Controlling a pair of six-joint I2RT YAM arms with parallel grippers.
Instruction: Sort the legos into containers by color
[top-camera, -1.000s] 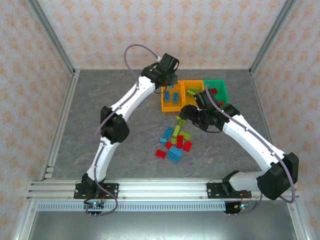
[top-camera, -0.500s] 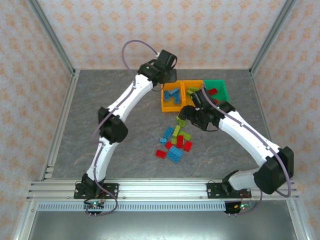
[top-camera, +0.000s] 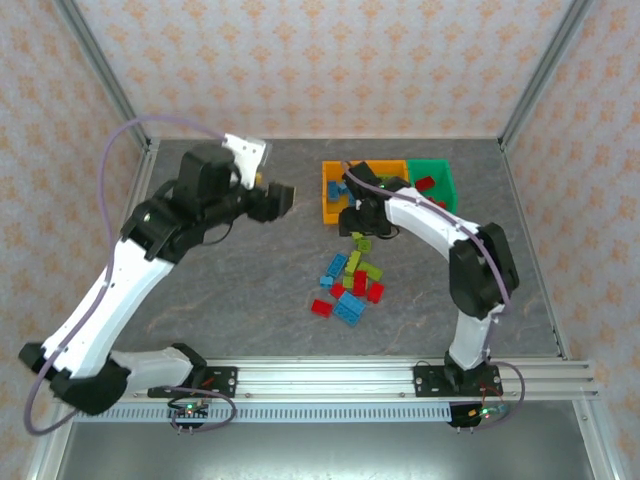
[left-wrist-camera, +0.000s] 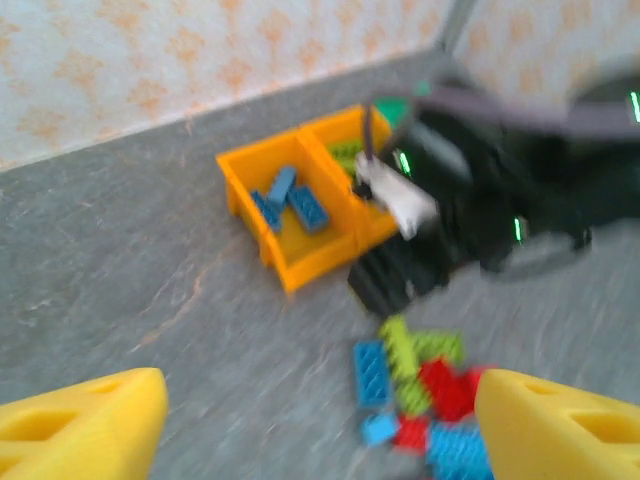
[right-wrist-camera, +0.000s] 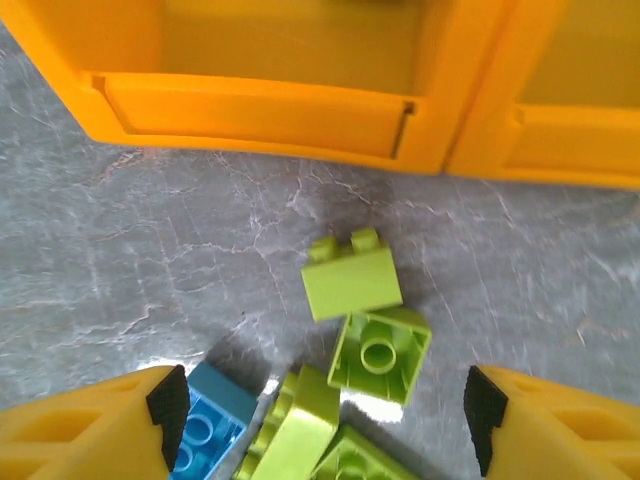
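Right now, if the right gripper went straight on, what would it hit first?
Probably the lime green bricks lying on the table just short of the orange bins; the right gripper hangs open over them.

- We hold our left arm (top-camera: 110, 290) raised, elbow out to the left, wrist turned rightward.
- Our left pincer (top-camera: 281, 198) is spread wide and empty.
- Our right arm (top-camera: 425, 222) reaches forward and leftward.
- Our right pincer (right-wrist-camera: 320, 420) points down, fingers apart, gripping nothing.

Blue bricks (left-wrist-camera: 308, 208) lie in an orange bin (left-wrist-camera: 312, 264), mixed bricks (left-wrist-camera: 440, 385) loose nearby.
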